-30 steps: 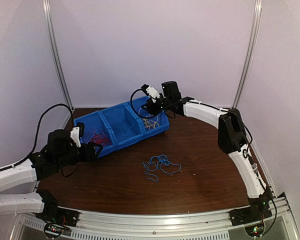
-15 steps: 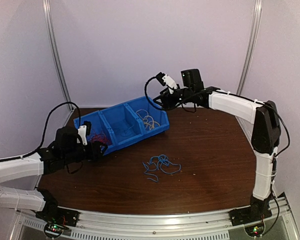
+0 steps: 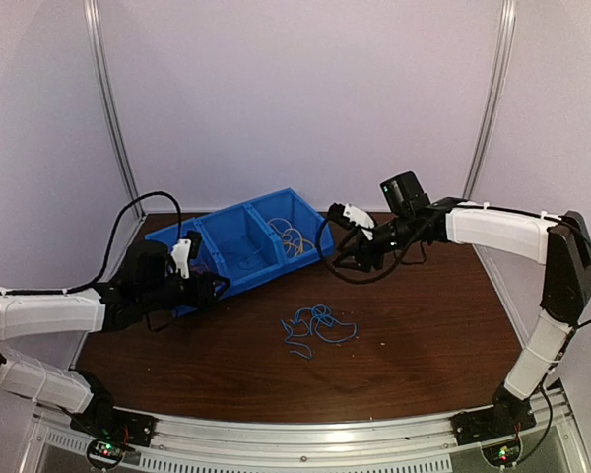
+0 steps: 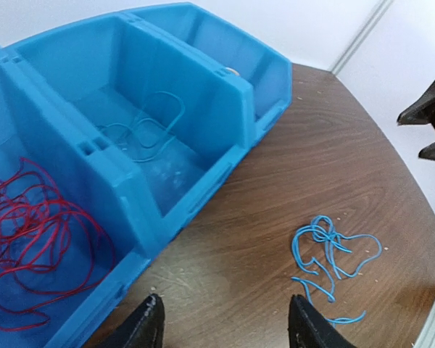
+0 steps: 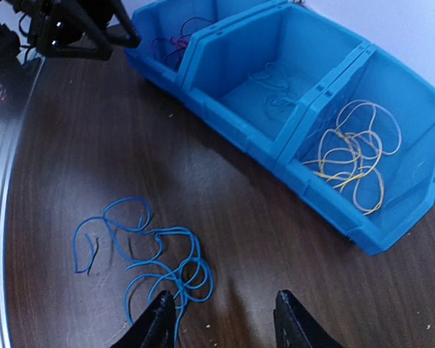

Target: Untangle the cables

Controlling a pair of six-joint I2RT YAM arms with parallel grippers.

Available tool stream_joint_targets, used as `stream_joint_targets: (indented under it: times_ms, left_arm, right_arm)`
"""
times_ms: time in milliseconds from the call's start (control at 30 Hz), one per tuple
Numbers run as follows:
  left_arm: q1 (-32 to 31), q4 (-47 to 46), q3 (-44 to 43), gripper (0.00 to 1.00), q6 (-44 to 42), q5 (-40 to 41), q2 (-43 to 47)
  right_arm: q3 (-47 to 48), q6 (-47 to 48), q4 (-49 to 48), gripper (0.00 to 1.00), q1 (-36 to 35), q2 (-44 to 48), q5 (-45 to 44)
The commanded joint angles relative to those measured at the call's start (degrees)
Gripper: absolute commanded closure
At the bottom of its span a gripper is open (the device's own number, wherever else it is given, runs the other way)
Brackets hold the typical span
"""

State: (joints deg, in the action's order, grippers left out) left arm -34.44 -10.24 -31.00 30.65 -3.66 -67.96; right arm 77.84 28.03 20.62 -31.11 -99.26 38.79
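Your left hand (image 3: pixel 211 289) hangs at the near left corner of the blue three-compartment bin (image 3: pixel 276 271). Its wrist view shows the two black fingers (image 4: pixel 151 328) spread wide, with only bare brown counter (image 4: pixel 275 181) between them. It is carrying nothing.

Your right hand (image 3: pixel 347 258) hovers just off the bin's right end, above the counter. Its fingers (image 5: pixel 156 322) are also parted and empty, with wood grain showing through the gap.

Now the cables. A loose tangle of blue cables (image 3: pixel 317 327) lies on the open counter in front of the bin, well apart from the left hand. In the right wrist view it sits just ahead of those fingertips, its loops overlapping and knotted near the middle.

The rest are in the bin:
- **Left compartment:** the red cables (image 4: pixel 36 239) are heaped here, right under your left wrist camera.
- **Middle compartment:** a thin blue cable (image 4: pixel 145 130) curls across the floor.
- **Right compartment:** the yellow cables (image 5: pixel 351 163) coil here, closest to your right hand.

The bin sits at an angle on the counter, with its right end farther back than its left.
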Motion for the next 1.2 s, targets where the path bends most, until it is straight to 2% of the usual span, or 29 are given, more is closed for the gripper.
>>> stream_joint_targets:
  times_ms: [0, 200, 433, 833, 1167]
  left_arm:
    - [-1.6, -10.8, -1.4, 0.41, -4.2, -11.1, -3.6]
    - [-4.7, -8.3, -5.6, 0.41, -6.6, -18.6, -13.2]
    - [-8.7, -8.6, -8.1, 0.4, -5.6, -16.7, -21.7]
    - [-11.6, -14.3, -7.7, 0.4, -0.4, -17.3, -25.6]
    - [-11.7, -14.7, -7.6, 0.4, -0.1, -17.4, -25.7]
  right_arm:
    - [-5.7, 10.8, 9.6, 0.54, -0.8, 1.9, 5.3]
    - [-13.4, 18.3, 12.8, 0.59, -2.9, 2.4, 1.8]
    - [-20.8, 23.4, 7.9, 0.58, -8.4, 4.9, -12.0]
    - [-20.8, 27.8, 3.6, 0.57, -13.0, 2.1, -25.2]
    - [-25.7, 30.3, -7.6, 0.64, -15.4, 3.9, -33.8]
